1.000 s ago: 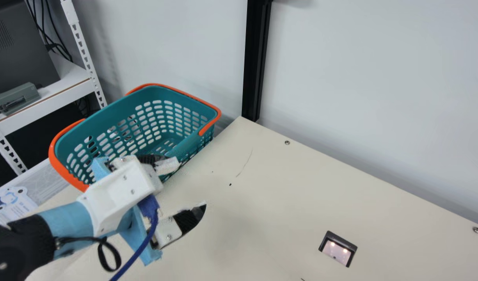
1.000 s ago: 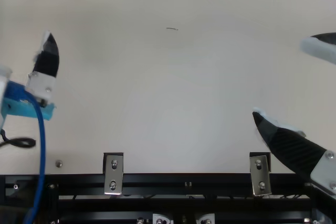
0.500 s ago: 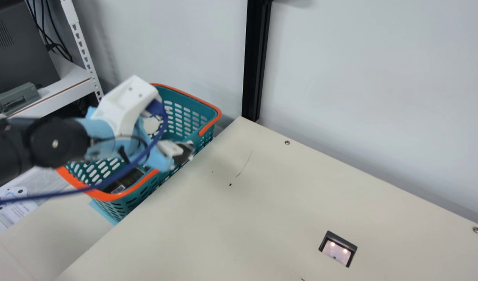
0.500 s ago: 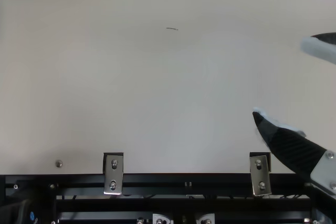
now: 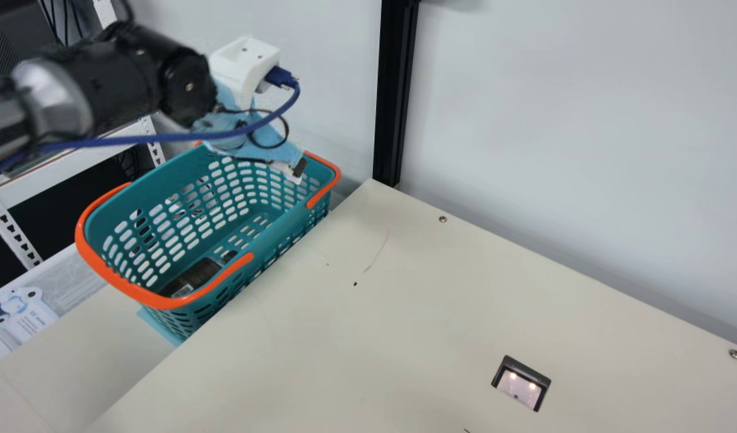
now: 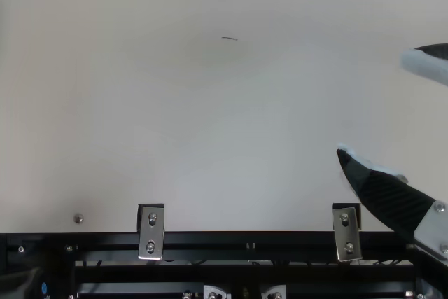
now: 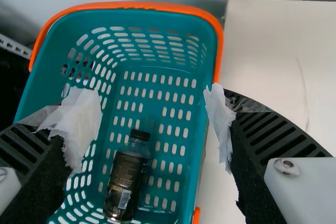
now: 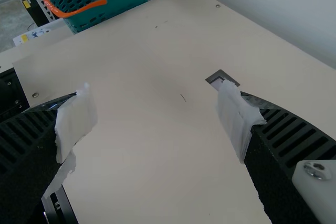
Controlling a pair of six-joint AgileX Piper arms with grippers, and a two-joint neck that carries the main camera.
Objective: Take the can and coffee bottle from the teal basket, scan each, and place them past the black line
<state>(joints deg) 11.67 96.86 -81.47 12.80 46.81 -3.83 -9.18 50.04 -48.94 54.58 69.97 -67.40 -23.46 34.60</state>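
So, main view: my left gripper (image 5: 297,168) hangs above the far end of the teal basket (image 5: 284,222), and the coffee bottle (image 5: 194,275) lies in its near end. Top view: my right gripper (image 6: 379,101) is at the right, fingers spread. Left wrist view: released, wide apart (bottle's on the basket floor). Right wrist view: also released, basket far left.

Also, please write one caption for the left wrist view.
The open left gripper above the teal basket, coffee bottle lying inside.
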